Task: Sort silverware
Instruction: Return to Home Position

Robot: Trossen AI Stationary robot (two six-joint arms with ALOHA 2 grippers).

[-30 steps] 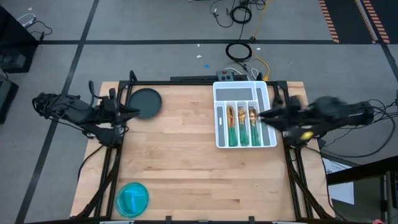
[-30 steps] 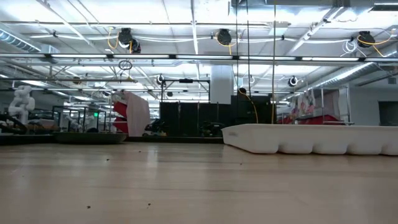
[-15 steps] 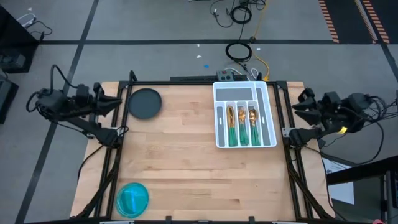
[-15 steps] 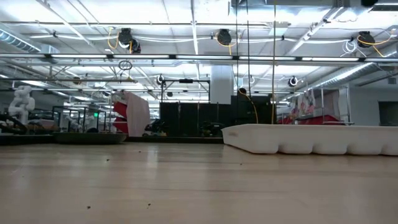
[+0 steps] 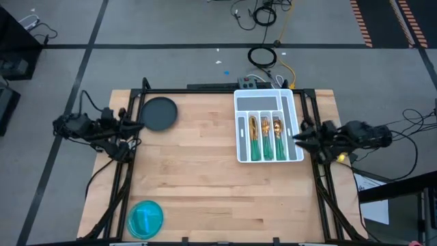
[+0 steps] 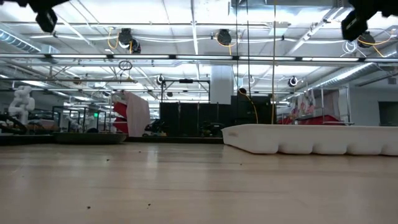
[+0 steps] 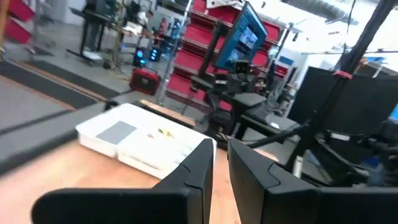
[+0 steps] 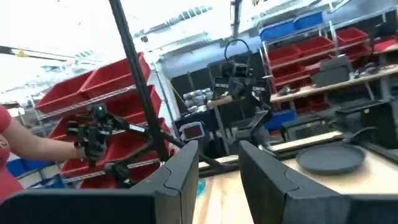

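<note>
Three lengthwise slots in the middle of the white organizer tray hold the silverware, gold heads toward the far edge and green handles toward the near edge. The tray lies by the far right corner of the tabletop. The right tool hangs at the right edge, just beside the tray, its fingers slightly apart and empty. The left tool hangs at the left edge near a dark round plate, its fingers nearly together. A blue bowl sits at the near left corner.
</note>
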